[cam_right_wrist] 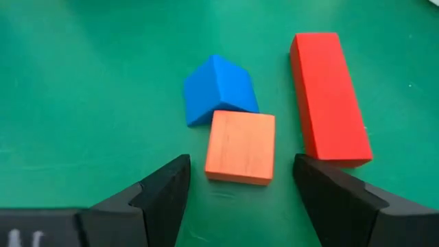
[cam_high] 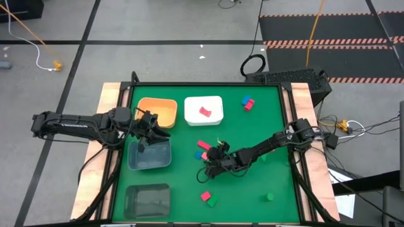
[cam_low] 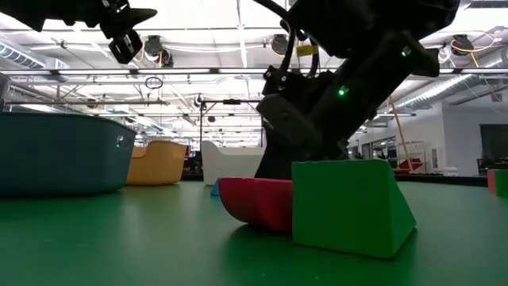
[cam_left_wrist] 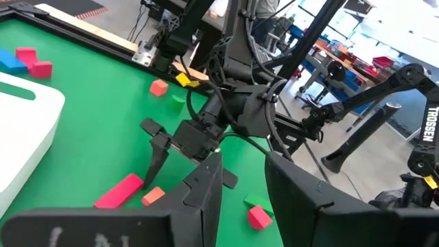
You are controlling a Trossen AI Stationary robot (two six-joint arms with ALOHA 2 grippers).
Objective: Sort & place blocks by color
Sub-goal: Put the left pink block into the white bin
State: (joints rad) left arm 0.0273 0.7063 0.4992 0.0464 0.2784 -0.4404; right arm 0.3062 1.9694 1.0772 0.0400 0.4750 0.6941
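My right gripper (cam_right_wrist: 241, 170) is open, low over the mat at mid-table (cam_high: 209, 160). Just ahead of its fingertips lies a small orange cube (cam_right_wrist: 241, 146), flat on the mat and touched by neither finger. A blue block (cam_right_wrist: 219, 89) lies touching the cube's far side, and a red bar (cam_right_wrist: 328, 96) lies beside them. My left gripper (cam_high: 150, 130) is open and empty, held above the blue-grey bin (cam_high: 149, 156). A pink-red block (cam_high: 205, 111) lies in the white bin (cam_high: 203, 101).
An orange bin (cam_high: 158, 111) stands at the far left and a grey bin (cam_high: 147, 200) at the near left. Blue and pink blocks (cam_high: 247, 103) lie far right. A red and a green block (cam_high: 209, 198) and another green block (cam_high: 269, 197) lie near the front edge.
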